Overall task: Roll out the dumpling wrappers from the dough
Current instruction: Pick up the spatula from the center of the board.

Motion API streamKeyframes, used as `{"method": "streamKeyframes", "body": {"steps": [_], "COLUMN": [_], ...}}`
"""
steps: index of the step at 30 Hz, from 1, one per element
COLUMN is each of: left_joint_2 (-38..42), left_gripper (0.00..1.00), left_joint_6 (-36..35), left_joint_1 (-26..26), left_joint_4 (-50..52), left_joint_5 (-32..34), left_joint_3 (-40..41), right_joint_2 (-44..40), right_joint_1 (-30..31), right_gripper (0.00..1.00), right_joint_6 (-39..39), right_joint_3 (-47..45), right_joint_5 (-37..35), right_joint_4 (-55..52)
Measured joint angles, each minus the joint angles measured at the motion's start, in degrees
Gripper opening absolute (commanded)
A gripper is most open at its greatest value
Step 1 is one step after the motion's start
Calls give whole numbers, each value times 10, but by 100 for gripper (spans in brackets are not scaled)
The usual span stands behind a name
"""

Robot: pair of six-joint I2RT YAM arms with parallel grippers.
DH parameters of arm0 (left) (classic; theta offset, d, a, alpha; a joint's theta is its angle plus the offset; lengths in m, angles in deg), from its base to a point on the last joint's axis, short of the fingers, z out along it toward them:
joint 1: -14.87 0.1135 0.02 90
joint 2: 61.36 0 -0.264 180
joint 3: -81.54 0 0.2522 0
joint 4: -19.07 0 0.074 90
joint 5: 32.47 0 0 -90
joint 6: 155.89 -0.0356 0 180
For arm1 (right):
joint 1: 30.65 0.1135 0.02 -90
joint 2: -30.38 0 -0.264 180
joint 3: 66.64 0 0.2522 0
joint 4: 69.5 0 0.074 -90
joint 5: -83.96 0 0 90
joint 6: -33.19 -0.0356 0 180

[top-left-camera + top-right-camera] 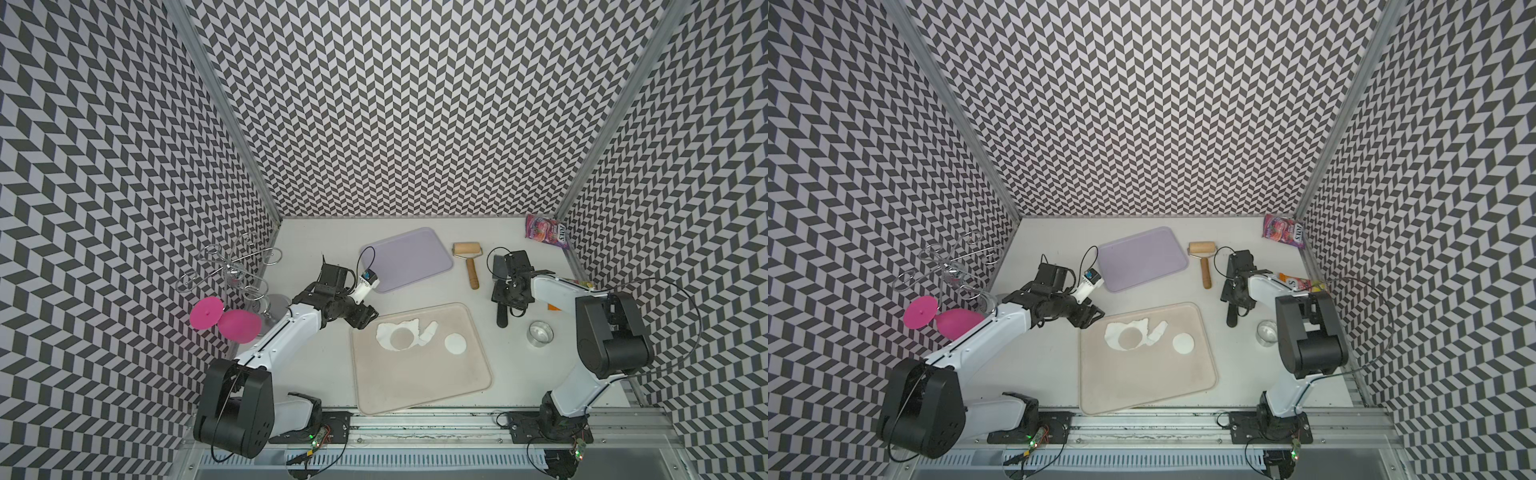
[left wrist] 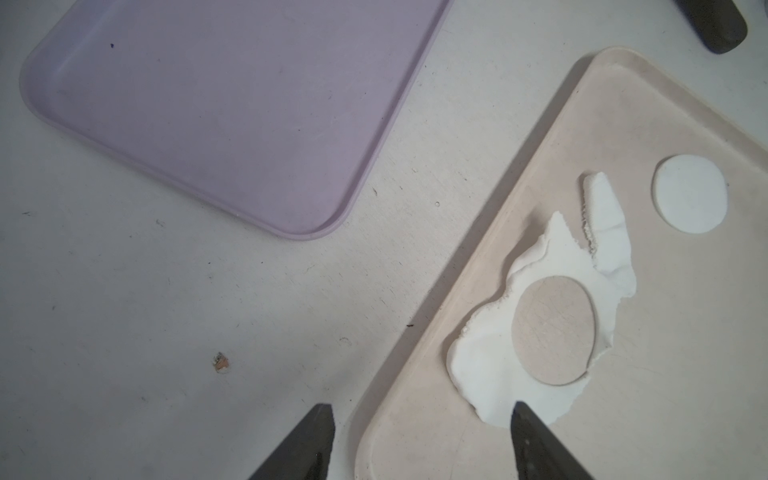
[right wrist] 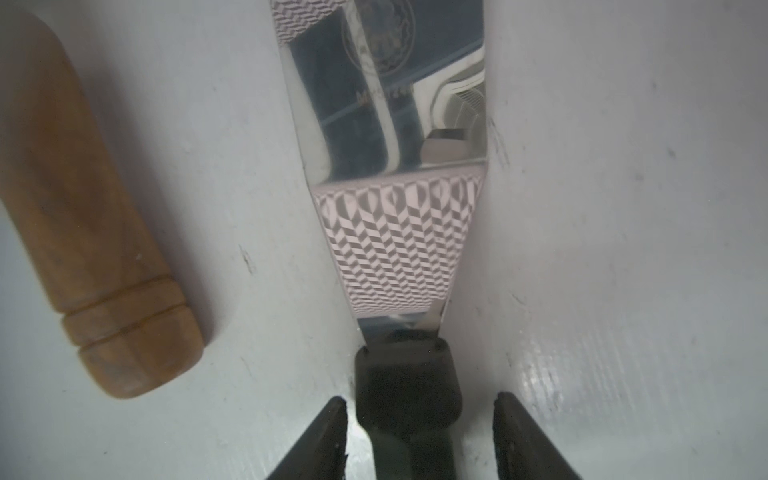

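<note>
The dough (image 1: 384, 332) (image 1: 1112, 334) (image 2: 482, 370) is a thin ragged white sheet with a round hole, lying on the beige tray (image 1: 415, 386) (image 1: 1142, 382) (image 2: 665, 395). Right of it on the same tray lies one round white dumpling wrapper (image 1: 455, 344) (image 1: 1183, 344) (image 2: 690, 194). My left gripper (image 1: 365, 318) (image 1: 1090, 318) (image 2: 422, 409) hovers open over the tray's far-left corner, holding nothing. My right gripper (image 1: 510, 299) (image 1: 1237, 297) (image 3: 420, 399) straddles the black handle of a metal spatula (image 3: 399, 208) lying on the table, jaws apart with gaps on both sides. The wooden roller (image 1: 468, 257) (image 1: 1203, 253) (image 3: 83, 232) lies beside the spatula.
A lilac tray (image 1: 409, 259) (image 2: 232, 116) sits at the back. A round metal cutter ring (image 1: 541, 332) stands right of the beige tray. A snack packet (image 1: 544, 232) lies in the far-right corner. A wire rack (image 1: 232, 270) and pink discs (image 1: 224, 318) stand at the left wall.
</note>
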Motion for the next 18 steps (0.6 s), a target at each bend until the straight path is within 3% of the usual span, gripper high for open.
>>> {"method": "streamKeyframes", "body": {"steps": [5,9,18], "left_joint_2": [0,0,-29], "left_gripper": [70,71,70], "left_joint_6": [0,2,6], "left_joint_1": [0,0,36], "left_joint_4": [-2,-6,-28], "left_joint_5": [7,34,89], "left_joint_3": [3,7,20], "right_joint_2": [1,0,-40], "right_joint_1": [1,3,15], "right_gripper": [27,1,0], "right_joint_6": [7,11,17], "right_joint_3": [-3,-5,-16], "right_joint_5": [4,8,9], "right_joint_4": [12,20,-1]}}
